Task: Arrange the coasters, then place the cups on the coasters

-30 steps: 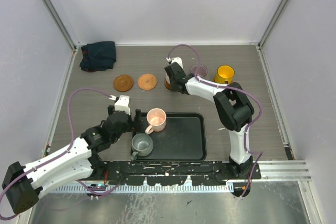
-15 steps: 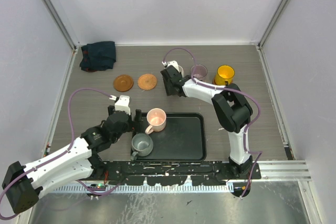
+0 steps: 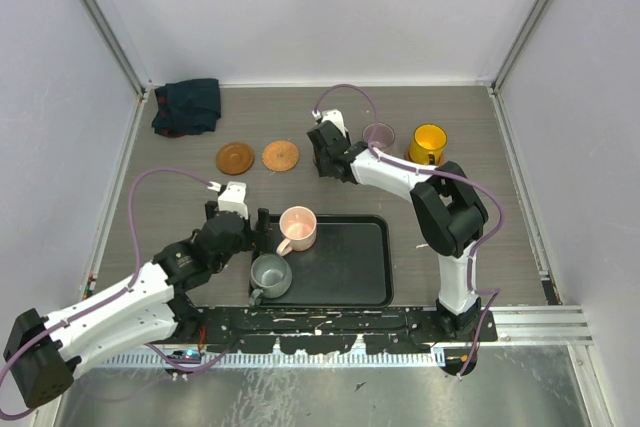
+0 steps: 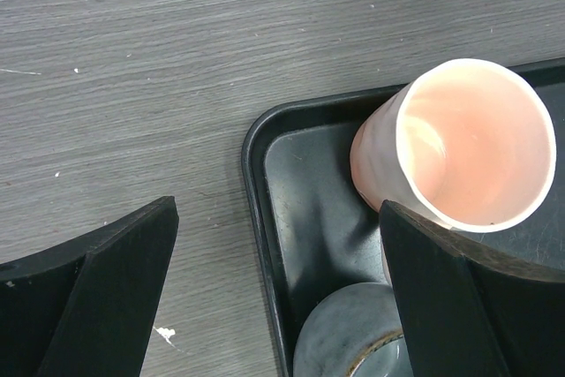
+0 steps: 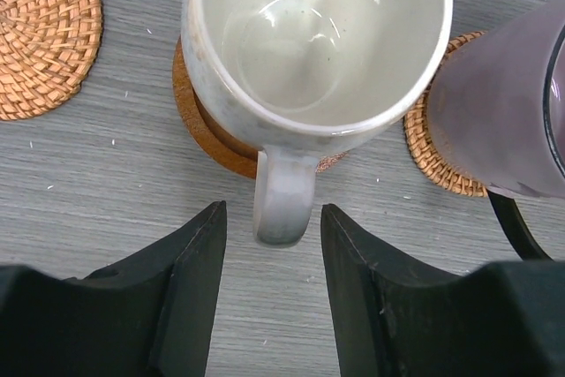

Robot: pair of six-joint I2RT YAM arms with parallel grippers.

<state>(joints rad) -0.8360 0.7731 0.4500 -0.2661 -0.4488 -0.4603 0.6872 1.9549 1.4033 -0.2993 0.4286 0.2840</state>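
My right gripper is closing: jaws half parted, empty, the cream-white cup handle free between them, so this cup still stands ungripped on the coaster ahead. Left gripper stands fully spread, empty, pink cup beside one finger.

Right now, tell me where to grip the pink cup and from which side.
Probably pinch the pink cup at its rim wall, coming from above on its left side: it stands upright, mouth open, in the far-left corner of the black tray, and the open left gripper hangs there. Avoid the near side; the grey-green cup crowds it.
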